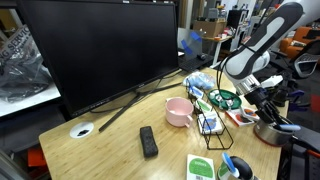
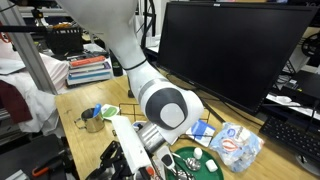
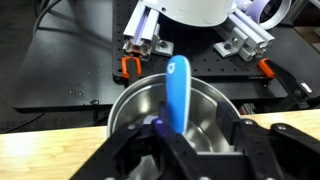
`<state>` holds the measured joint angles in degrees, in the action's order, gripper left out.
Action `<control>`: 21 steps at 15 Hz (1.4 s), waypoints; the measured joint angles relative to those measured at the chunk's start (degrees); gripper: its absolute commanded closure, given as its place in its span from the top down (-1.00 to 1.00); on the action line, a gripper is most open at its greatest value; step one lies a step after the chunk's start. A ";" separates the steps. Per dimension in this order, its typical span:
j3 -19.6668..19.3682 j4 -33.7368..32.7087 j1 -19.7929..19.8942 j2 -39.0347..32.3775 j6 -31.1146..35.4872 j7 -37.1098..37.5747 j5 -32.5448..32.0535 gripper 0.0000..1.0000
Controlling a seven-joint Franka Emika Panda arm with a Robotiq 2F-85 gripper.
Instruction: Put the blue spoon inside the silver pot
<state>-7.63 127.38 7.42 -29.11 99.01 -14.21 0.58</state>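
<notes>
Your gripper [image 3: 175, 140] is opening around the lower end of the spoon [image 3: 178, 90] at bottom centre of the wrist view. The spoon lies nearly level over the pot [image 3: 132, 105], which fills mid-frame beneath, and its upper end crosses the pot's far rim.

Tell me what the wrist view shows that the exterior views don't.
Wrist only: the blue spoon being let go by the gripper, its end over the open silver pot. Exterior only: the arm, the big monitor, the pink cup and the black remote on the wooden table. Both: the silver pot and gripper, though exterior views are too small to show the release.
</notes>
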 measured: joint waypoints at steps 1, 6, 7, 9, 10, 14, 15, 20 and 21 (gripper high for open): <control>0.01 -0.26 0.00 0.09 0.00 0.00 0.03 0.80; 0.08 -1.21 0.18 0.98 0.60 -0.07 0.08 1.00; 0.27 -1.20 0.19 1.48 0.81 -0.22 0.08 1.00; 0.97 -1.10 0.18 2.84 1.10 -0.45 0.08 1.00; 1.39 -0.93 0.18 3.70 1.20 -0.50 0.08 1.00; 2.53 1.37 0.15 8.68 2.55 -1.79 0.16 1.00; 2.82 2.50 0.15 10.46 3.12 -2.60 0.37 1.00; 4.62 8.69 -0.06 18.72 3.96 -8.78 3.69 1.00; 4.62 9.04 -0.04 19.06 4.25 -9.09 3.71 1.00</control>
<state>-3.00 136.42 7.38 -10.05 103.26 -23.30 4.29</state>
